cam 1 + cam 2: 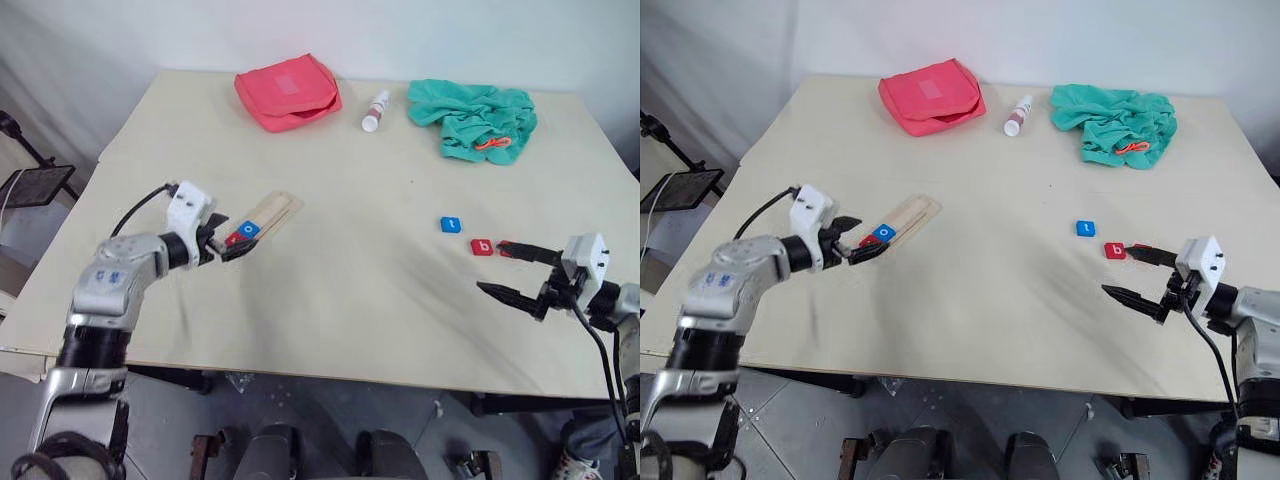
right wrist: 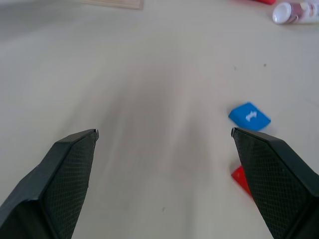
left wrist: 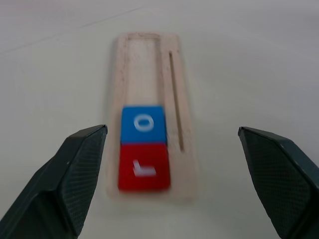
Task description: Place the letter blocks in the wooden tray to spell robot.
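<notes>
Fingers of left gripper (image 3: pixel 172 144) spread wide, released, nothing between them, hovering at near end of the wooden tray (image 3: pixel 175 99). Tray is pale wood, long and narrow, rounded corners, shallow recess plus thin groove along one side. Two flat square tiles sit in it touching: red r tile (image 3: pixel 143 167) at the end nearest the fingers, blue o tile (image 3: pixel 143 124) next to it; rest of recess bare. Right gripper (image 1: pixel 512 270) fingers also spread wide, released, holding nothing, low over the desk (image 1: pixel 350 290) at right. Blue t tile (image 1: pixel 451 224) and red b tile (image 1: pixel 482 246) lie loose on the desk just beside the right fingers, slightly apart from each other. Another red tile (image 1: pixel 506 245) peeks out beside the b, partly hidden behind a finger, letter unreadable. Desk surface smooth, cream. Far edge: red soft zip pouch (image 1: pixel 288 92), small white bottle (image 1: pixel 376 110) lying on its side, crumpled teal cloth (image 1: pixel 472 118).
</notes>
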Robot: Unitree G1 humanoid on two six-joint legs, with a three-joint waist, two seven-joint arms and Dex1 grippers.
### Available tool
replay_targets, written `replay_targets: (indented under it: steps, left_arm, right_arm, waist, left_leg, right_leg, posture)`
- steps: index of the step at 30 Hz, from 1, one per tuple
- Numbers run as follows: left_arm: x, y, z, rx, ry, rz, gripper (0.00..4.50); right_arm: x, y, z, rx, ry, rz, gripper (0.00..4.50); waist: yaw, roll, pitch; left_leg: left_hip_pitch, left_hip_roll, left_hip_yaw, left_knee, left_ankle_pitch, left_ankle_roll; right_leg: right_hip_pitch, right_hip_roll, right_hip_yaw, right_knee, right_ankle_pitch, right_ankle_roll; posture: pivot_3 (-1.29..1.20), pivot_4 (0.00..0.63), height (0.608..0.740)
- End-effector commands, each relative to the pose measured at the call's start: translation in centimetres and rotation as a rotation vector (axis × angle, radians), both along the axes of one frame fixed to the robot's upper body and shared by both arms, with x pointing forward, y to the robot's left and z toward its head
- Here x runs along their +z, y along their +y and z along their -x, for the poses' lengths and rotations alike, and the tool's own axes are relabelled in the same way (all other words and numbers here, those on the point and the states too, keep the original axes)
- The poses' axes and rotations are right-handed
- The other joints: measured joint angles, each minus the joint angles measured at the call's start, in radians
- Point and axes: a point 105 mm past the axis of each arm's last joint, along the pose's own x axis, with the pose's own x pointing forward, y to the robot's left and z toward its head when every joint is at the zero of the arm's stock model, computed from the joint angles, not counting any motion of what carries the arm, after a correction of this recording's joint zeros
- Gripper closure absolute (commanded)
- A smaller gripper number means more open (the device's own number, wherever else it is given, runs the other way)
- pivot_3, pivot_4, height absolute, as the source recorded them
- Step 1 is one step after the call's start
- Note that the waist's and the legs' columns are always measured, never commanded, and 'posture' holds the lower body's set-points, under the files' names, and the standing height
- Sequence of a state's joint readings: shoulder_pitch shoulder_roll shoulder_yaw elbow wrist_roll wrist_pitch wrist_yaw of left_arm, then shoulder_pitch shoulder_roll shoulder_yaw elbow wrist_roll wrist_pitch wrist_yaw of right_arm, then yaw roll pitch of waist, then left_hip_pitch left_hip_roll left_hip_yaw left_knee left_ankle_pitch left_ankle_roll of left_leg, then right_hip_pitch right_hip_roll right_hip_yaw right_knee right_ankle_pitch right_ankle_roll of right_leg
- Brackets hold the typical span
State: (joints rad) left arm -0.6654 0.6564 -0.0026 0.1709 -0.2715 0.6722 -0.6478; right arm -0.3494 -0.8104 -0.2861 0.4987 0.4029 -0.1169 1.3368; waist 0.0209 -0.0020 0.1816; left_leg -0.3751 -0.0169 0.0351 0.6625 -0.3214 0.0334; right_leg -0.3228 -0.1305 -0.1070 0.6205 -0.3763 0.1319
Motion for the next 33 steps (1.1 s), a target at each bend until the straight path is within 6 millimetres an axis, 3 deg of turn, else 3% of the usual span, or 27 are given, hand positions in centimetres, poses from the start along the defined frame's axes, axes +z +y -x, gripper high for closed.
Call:
replay_targets:
  steps: [1,7,24,29,33]
  left_arm:
    - [-0.6,0.6,-0.7,0.032,0.070,-0.077,0.00]
    - [-1.0,0.8,-1.6,0.061,0.169,-0.139,0.00]
    - [-3.8,0.7,-1.6,0.036,0.312,-0.247,0.00]
    - [-4.1,0.6,-1.8,0.032,0.306,-0.264,1.10]
    - [-4.2,0.4,-1.9,0.020,0.302,-0.257,1.10]
  right_arm:
    - [0.7,-0.3,0.3,-0.001,-0.032,0.014,0.02]
    - [0.4,-0.4,0.5,-0.007,-0.037,0.015,0.02]
    - [0.3,-0.5,0.1,-0.013,-0.043,0.020,0.02]
    - [0.4,-0.5,-0.1,-0.011,-0.044,0.023,0.00]
    - [0.5,-0.6,-0.3,-0.013,-0.047,0.025,0.00]
  waist:
    - [0.000,0.000,0.000]
    - [0.000,-0.001,0.001]
    - [0.000,-0.001,0.001]
    - [0.001,0.000,0.000]
    - [0.002,0.000,0.000]
  left_leg:
    - [0.000,0.000,0.000,-0.001,0.000,0.000]
    - [-0.002,0.000,0.000,-0.001,0.000,0.000]
    - [-0.002,-0.001,0.000,0.001,0.000,0.000]
    - [-0.001,-0.001,0.000,0.002,0.000,0.000]
    - [-0.001,-0.001,0.000,0.002,0.000,0.000]
  right_leg:
    - [-0.001,0.000,0.000,0.000,0.000,0.000]
    - [-0.002,0.000,-0.001,0.001,0.000,0.000]
    - [-0.002,0.000,0.000,0.001,0.000,0.000]
    - [-0.001,0.000,0.000,0.002,0.000,0.000]
    - [-0.001,-0.001,0.000,0.003,0.000,0.000]
  posture:
    - [0.00,0.150,0.740]
    - [0.00,0.150,0.740]
    - [0.00,0.150,0.740]
    - [0.00,0.150,0.740]
    - [0.00,0.150,0.740]
